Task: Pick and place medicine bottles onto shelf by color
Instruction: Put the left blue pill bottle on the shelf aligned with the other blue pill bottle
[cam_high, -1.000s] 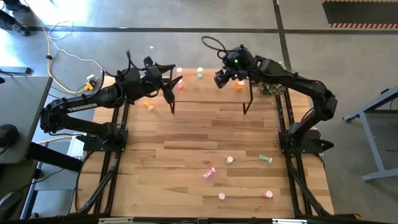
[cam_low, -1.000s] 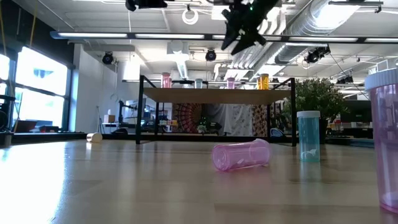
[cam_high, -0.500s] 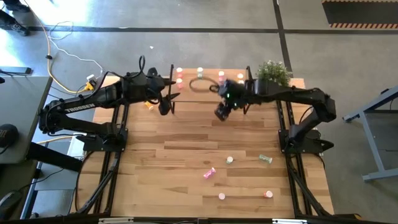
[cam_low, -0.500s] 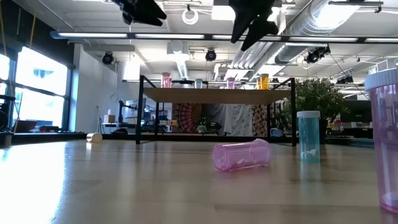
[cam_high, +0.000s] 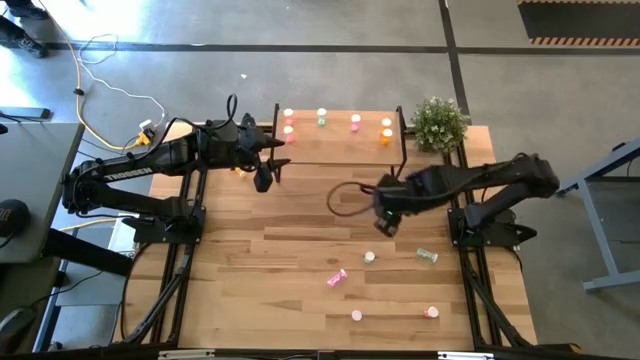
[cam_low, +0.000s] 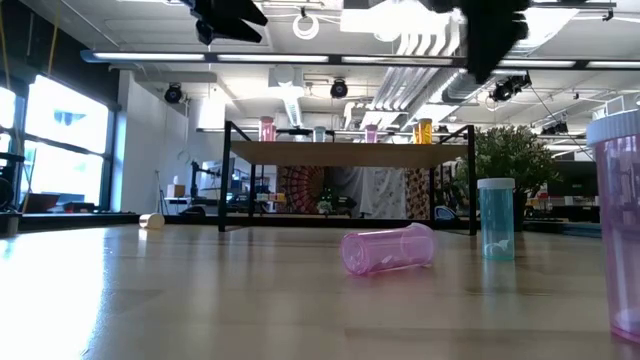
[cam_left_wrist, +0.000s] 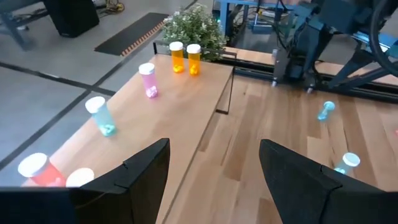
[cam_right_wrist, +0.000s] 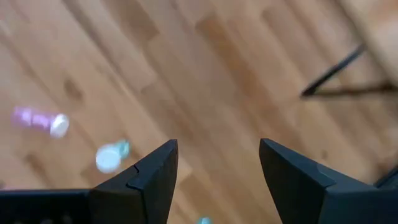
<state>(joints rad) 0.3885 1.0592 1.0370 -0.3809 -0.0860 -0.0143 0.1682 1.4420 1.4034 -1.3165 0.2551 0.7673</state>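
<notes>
The shelf (cam_high: 340, 150) stands at the table's far edge with several medicine bottles upright on it: red (cam_high: 289, 130), teal (cam_high: 321, 119), pink (cam_high: 355, 122) and orange (cam_high: 387, 125). My left gripper (cam_high: 266, 172) hangs open at the shelf's left end, looking along its top (cam_left_wrist: 186, 106). My right gripper (cam_high: 385, 216) is open above the table's middle and points steeply down, with nothing between its fingers (cam_right_wrist: 155, 177). On the table nearer the front are a lying pink bottle (cam_high: 336, 278), a standing teal one (cam_high: 369, 257) and a lying green one (cam_high: 428, 256).
A potted plant (cam_high: 438, 122) stands at the shelf's right end. An orange bottle (cam_high: 238, 168) lies on the table by my left arm. A pink bottle (cam_high: 356, 316) and a red one (cam_high: 431, 312) stand near the front edge. Bare planks lie between shelf and loose bottles.
My right gripper has swung from above the shelf's right part toward the table's near edge, sinking a little and tipping to point steeply down, still open. My left gripper has tipped downward and dropped slightly at the shelf's left end.
</notes>
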